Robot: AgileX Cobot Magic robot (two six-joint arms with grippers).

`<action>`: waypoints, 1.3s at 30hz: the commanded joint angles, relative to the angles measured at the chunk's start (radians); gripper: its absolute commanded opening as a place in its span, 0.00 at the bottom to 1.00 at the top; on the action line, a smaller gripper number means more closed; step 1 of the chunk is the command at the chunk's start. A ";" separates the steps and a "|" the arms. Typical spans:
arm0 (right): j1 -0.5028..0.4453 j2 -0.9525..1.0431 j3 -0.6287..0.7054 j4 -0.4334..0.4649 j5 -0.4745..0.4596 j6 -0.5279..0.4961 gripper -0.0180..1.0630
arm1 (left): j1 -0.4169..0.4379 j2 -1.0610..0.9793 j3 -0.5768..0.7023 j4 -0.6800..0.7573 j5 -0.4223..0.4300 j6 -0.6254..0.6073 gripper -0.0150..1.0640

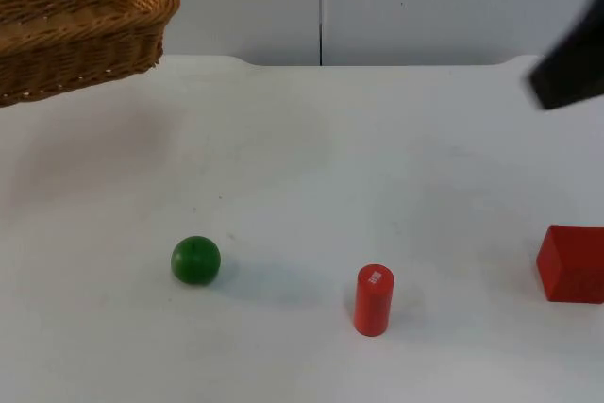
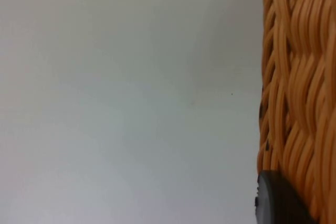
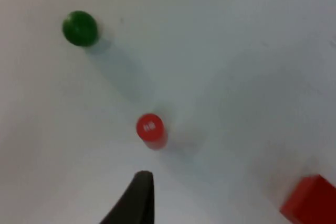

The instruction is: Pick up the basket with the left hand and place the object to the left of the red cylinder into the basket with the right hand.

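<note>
The left hand (image 2: pixel 278 200) is clamped on the wall of the wicker basket (image 1: pixel 75 21), one black fingertip pressed against the weave in the left wrist view. In the top view the basket hangs clear of the white surface (image 1: pixel 311 158), at its far left, mouth upward. I judge it is held aloft there to leave the middle free while it waits for the drop.

The right hand (image 3: pixel 137 203) is high over the right side of the surface, looking down at the things; whether its fingers are apart or together I cannot tell.

Out from it, the red cylinder (image 1: pixel 373 300) stands upright nearest. The green ball (image 1: pixel 195 260), the thing to fetch, rests beyond the cylinder on its left, well apart from it and from the right hand. A red block (image 1: pixel 573 263) sits at the right edge.
</note>
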 commanded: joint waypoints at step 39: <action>0.316 1.124 -0.595 -0.071 -0.584 0.066 0.66 | 0.002 -0.014 -0.002 -0.039 -0.022 -0.018 0.01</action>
